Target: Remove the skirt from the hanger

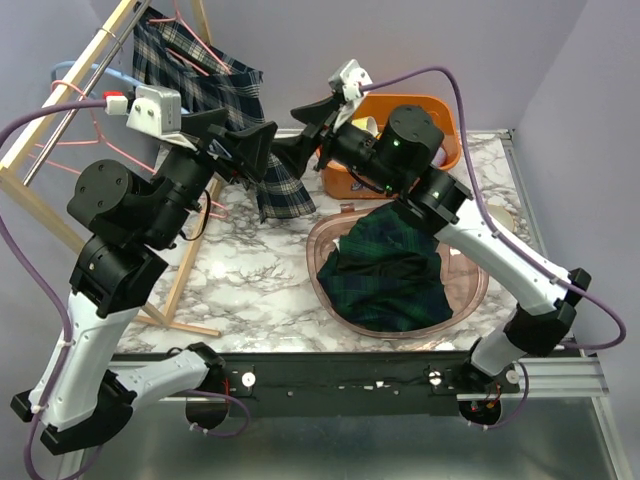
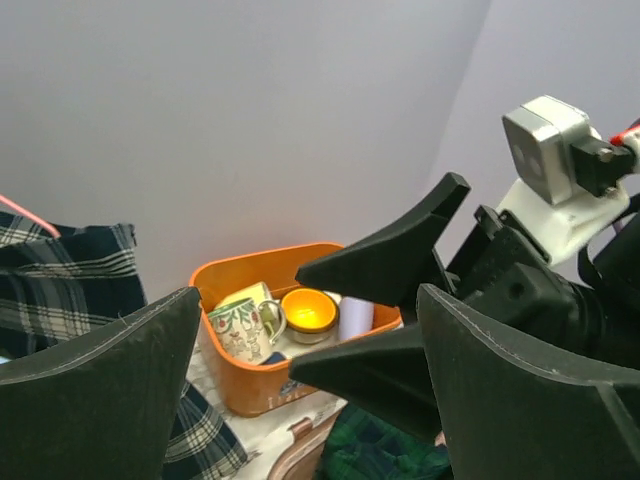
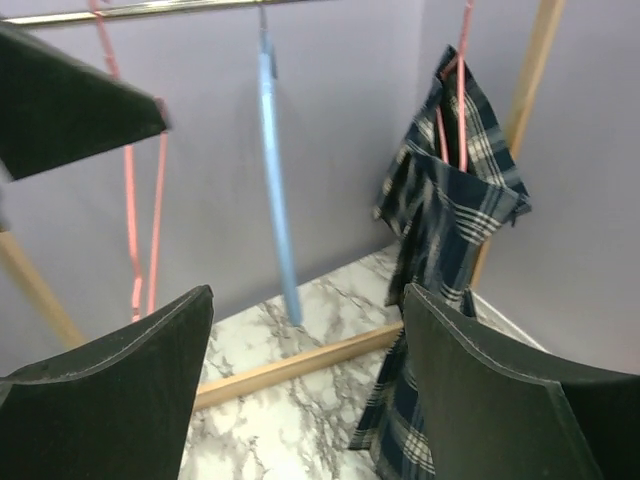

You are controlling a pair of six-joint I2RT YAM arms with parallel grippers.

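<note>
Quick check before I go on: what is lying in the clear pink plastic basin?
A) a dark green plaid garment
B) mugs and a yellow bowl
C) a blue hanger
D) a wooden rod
A: the top view shows a dark green plaid garment bunched inside the clear pink plastic basin.

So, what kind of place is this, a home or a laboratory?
Probably a robotics lab bench staged as a laundry corner: robot arms mounted at a marble-patterned table, a wooden clothes rack holding a plaid skirt, plain walls behind.
</note>
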